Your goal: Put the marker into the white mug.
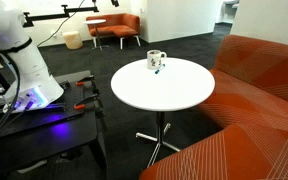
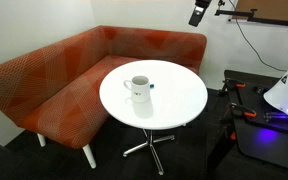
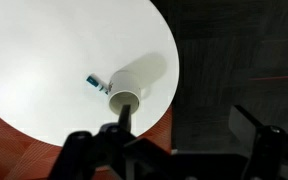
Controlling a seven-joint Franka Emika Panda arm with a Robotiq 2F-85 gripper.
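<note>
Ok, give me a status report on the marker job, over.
Gripper open, empty, high above table. Marker lying on table beside white mug, not in it. No obstruction seen.

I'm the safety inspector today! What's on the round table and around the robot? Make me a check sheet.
Surface: round white table, standing on one metal leg.
Job's things: white mug upright; marker lying on the table right beside it, not inside.
Clutter: nothing seen on the table.
Gripper: gripper open, high above the table, holding nothing.
Cables: cable hanging down the wall; more by the robot's base.
Surroundings: orange couch curving around the table; orange chair far back; dark floor.
</note>
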